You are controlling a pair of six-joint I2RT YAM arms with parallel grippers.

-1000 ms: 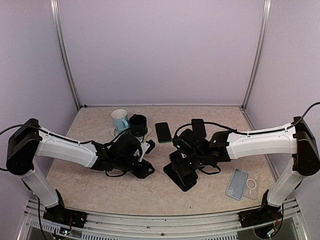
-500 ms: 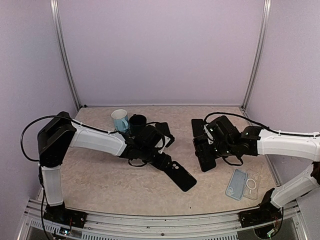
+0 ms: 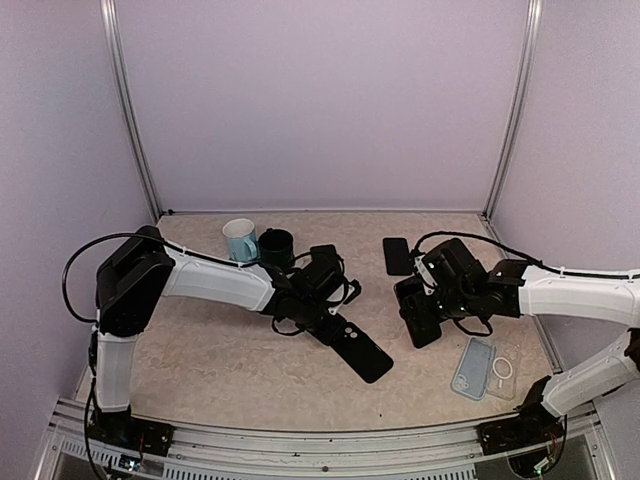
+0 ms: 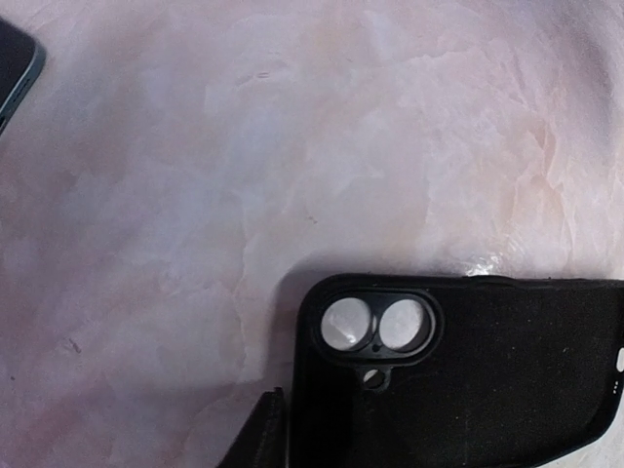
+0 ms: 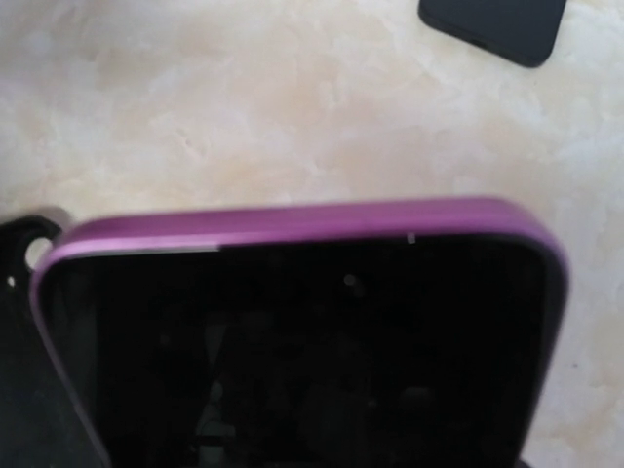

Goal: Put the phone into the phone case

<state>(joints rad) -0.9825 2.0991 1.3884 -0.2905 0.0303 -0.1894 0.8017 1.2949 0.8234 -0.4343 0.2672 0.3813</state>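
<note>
The black phone case [image 3: 360,352] lies flat on the table, mid-front, its camera cutouts at the end toward my left gripper [image 3: 322,312]. In the left wrist view the phone case [image 4: 468,370] fills the lower right. One fingertip [image 4: 258,439] sits just outside its short end. The other finger is hidden, so I cannot tell its grip. My right gripper [image 3: 432,300] is shut on the phone [image 3: 418,322], held off the table to the right of the case. Its purple rim and dark screen [image 5: 302,341] fill the right wrist view and hide the fingers.
A second dark phone [image 3: 395,255] [image 5: 492,24] lies behind the right gripper. A clear case [image 3: 473,366] with a white ring lies at the front right. A light blue mug [image 3: 240,240] and a dark mug [image 3: 277,245] stand at the back left. Another dark device's corner [image 4: 15,68] shows.
One second ago the right gripper held the phone over the case, and the left gripper was apart, left of the case. The case still lies on the table, the left gripper has reached its end, and the right gripper carried the phone rightward.
</note>
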